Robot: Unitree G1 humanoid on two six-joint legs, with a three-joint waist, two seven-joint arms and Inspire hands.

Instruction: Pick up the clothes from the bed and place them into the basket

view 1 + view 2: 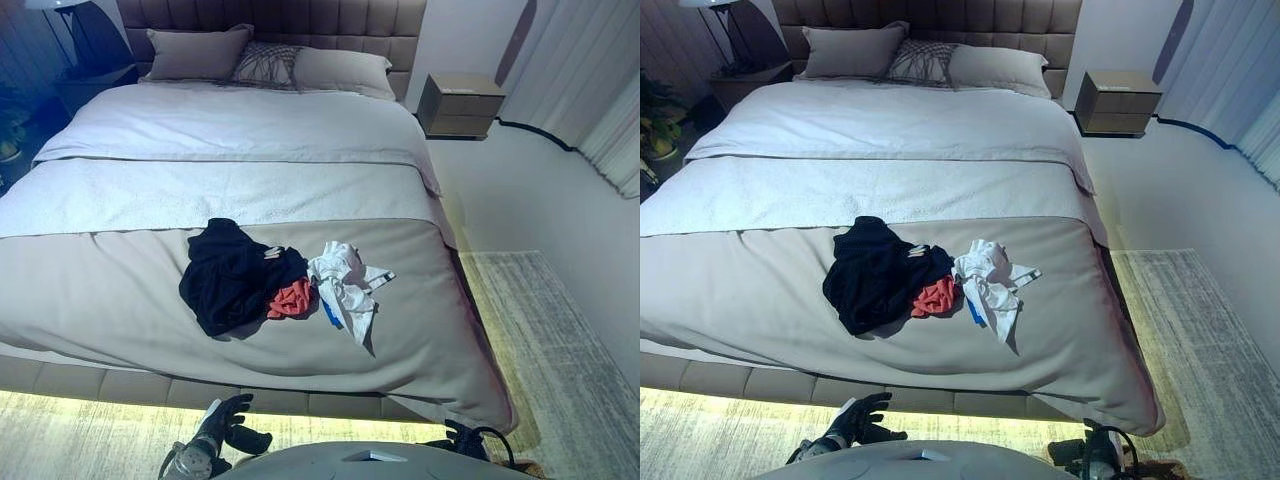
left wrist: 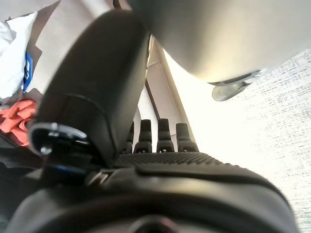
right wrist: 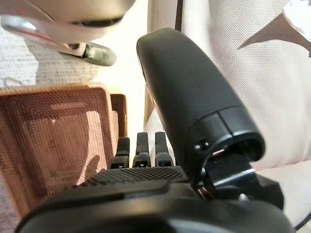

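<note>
A pile of clothes lies near the foot of the bed (image 1: 120,290): a black garment (image 1: 232,278), a small red one (image 1: 291,298) and a white one (image 1: 345,282) with a blue patch. The red garment (image 2: 17,121) and the white one (image 2: 12,53) also show past my left hand in its wrist view. My left hand (image 1: 222,420) hangs low before the bed's foot, open and empty. My right hand (image 1: 1102,452) is low at the right, fingers straight, holding nothing. A brown woven basket (image 3: 53,141) sits on the floor beside it, seen in the right wrist view.
Pillows (image 1: 265,60) lie against the headboard. A wooden nightstand (image 1: 458,105) stands right of the bed, with curtains (image 1: 600,90) beyond. A grey rug (image 1: 560,350) covers the floor at the right and along the bed's foot. A lamp and nightstand (image 1: 90,60) stand at the far left.
</note>
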